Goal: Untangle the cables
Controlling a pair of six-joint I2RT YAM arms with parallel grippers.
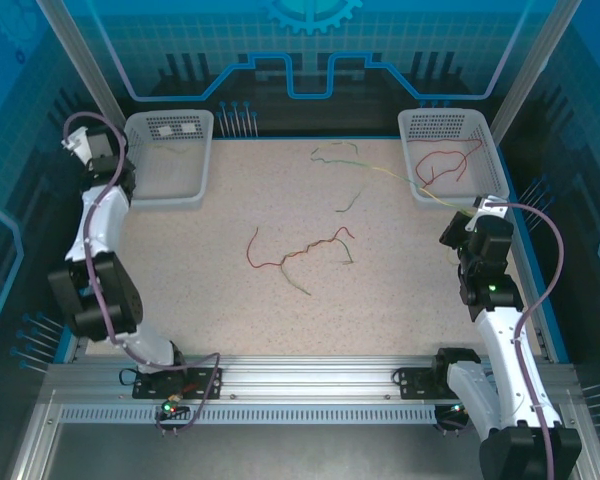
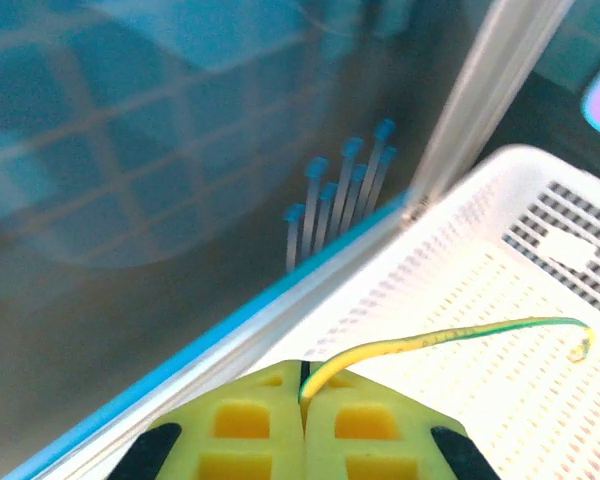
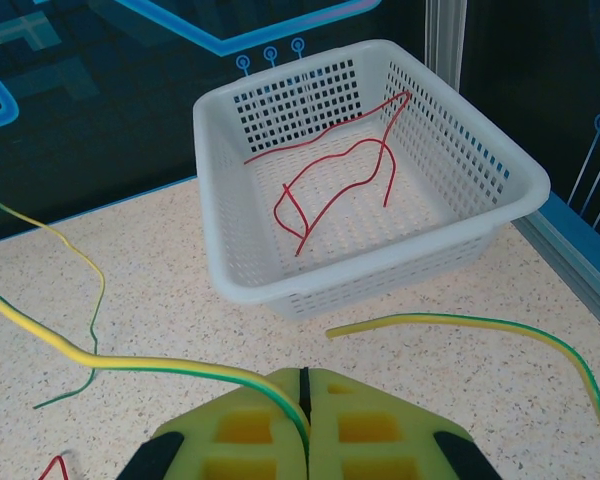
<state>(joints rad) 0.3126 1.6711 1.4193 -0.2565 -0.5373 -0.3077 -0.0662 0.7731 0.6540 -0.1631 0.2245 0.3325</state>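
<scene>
Your left gripper (image 2: 303, 385) grips a short striped cable (image 2: 450, 334) over the left basket (image 2: 430, 290); right gripper (image 3: 303, 390) pinches a long striped cable (image 3: 160, 364) near the right basket (image 3: 380, 255)

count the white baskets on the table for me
2. One basket sits at the far left corner of the table, the other basket at the far right corner. Nothing suggests a hidden third.

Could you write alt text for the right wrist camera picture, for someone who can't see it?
The robot's yellow tool, shut, pinches a yellow-green cable over a speckled table. Behind it stands a white basket holding a red cable.
</scene>
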